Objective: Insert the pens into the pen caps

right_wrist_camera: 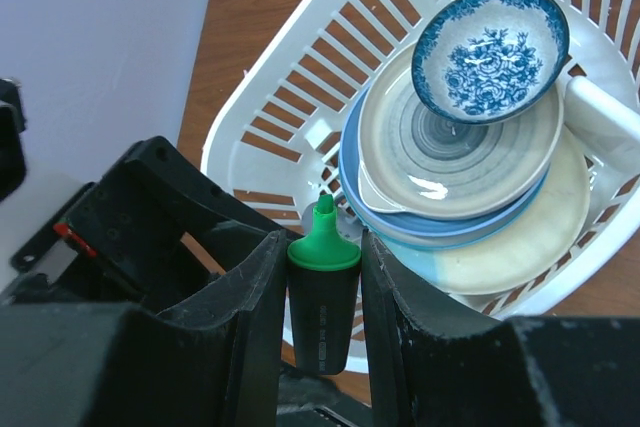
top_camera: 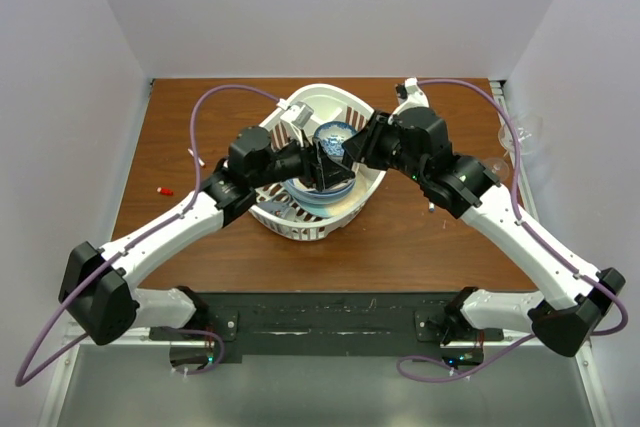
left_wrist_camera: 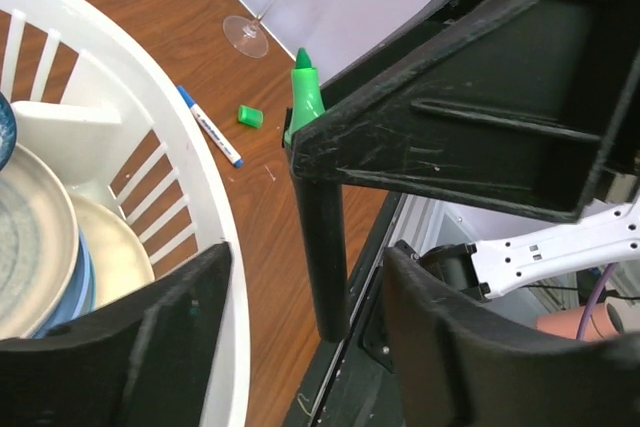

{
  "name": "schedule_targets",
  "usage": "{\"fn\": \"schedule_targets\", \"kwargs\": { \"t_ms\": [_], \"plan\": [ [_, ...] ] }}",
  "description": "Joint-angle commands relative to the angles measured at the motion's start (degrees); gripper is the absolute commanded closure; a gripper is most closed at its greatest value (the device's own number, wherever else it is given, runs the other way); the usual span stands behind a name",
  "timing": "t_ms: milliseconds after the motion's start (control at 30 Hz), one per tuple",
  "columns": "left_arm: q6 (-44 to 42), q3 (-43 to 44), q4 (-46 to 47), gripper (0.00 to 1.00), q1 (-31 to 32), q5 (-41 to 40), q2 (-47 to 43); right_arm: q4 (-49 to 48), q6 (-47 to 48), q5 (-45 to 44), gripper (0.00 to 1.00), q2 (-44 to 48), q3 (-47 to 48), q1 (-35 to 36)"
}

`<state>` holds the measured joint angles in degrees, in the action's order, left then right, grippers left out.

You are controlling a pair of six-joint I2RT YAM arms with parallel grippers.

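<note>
While both arms meet over the white basket at mid tabletop, the R pincer is clamped on the black marker. The barrel sits squeezed btwn its two fingers. The green end sticks out past the fingertips, toward the stacked plates and the blue-patterned bowl in the basket.

The L pincer stands wide, nothing gripped. In the left wrist view the marker's black barrel comes down into the gap btwn the L fingers, w/ space on both sides and touching neither. Its lower end sits approx level w/ the L fingertips.

The green cap lies on the tabletop right of the basket, apart from both pincers. Just beside it, not touching, is a white pen w/ a blue end, lying flat near the basket wall. The foot of a wine glass stands farther right of those two.

A red cap lies on the left side of the tabletop, well apart from the basket and both pincers.
</note>
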<state>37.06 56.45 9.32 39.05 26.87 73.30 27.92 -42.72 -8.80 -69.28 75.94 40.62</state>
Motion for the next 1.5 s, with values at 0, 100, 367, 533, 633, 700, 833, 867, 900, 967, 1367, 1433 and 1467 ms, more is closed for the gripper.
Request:
{"fn": "schedule_targets", "kwargs": {
  "t_ms": [0, 100, 367, 533, 633, 700, 833, 867, 900, 967, 1367, 1433, 1467],
  "plan": [
    [0.6, 2.9, 4.5, 0.43, 0.4, 0.6, 1.1, -4.1, -1.6, 0.4, 0.93, 0.6, 0.9, 0.8],
    [0.7, 3.0, 5.2, 0.67, 0.4, 1.5, 1.7, -5.2, -2.1, 1.2, 0.93, 0.9, -0.2, 1.1],
    [-1.5, 2.4, 1.9, 1.0, 0.3, -1.9, 0.2, -3.4, -3.2, -1.5, 0.53, 2.2, -1.1, 1.4],
    [-9.0, 4.5, -9.0, 1.0, -0.1, -10.8, -3.1, 4.5, -1.1, -12.8, 0.44, 3.2, 2.4, 1.3],
    [-12.5, 5.3, -14.4, 1.0, -0.9, -14.6, -5.0, 6.9, 3.7, -19.3, 0.43, 3.6, 3.4, 0.7],
    [-15.0, 5.9, -17.6, 1.0, -1.3, -16.8, -6.3, 10.4, 5.0, -22.6, 0.42, 2.9, 4.3, -1.8],
    [-20.4, 5.6, -21.0, 1.0, -1.3, -24.1, -9.6, 11.9, 4.8, -21.1, 0.41, 1.8, -0.6, -12.3],
    [-21.6, 4.9, -21.8, 1.0, -1.3, -25.4, -11.1, 11.9, 5.7, -21.3, 0.42, 0.8, -1.5, -15.9],
    [-23.8, 4.6, -22.2, 1.0, -1.3, -26.7, -12.1, 11.5, 6.8, -22.2, 0.43, 0.2, -2.5, -17.2],
    [-26.4, 3.1, -23.2, 1.0, -1.3, -31.0, -14.7, 10.8, 10.1, -23.7, 0.43, -2.0, -5.4, -21.4],
    [-26.9, -8.5, -16.4, 1.0, -1.2, -36.5, -25.4, 11.2, 45.2, -10.5, 0.43, -21.7, -6.2, -31.6],
    [-26.6, -8.5, -16.4, 1.0, -1.2, -36.0, -25.6, 10.3, 51.0, -9.5, 0.43, -22.2, -6.3, -33.4],
    [-26.5, -8.9, -16.1, 1.0, -1.2, -36.0, -25.8, 9.6, 52.7, -7.7, 0.43, -21.8, -6.9, -34.2]
  ]
}}
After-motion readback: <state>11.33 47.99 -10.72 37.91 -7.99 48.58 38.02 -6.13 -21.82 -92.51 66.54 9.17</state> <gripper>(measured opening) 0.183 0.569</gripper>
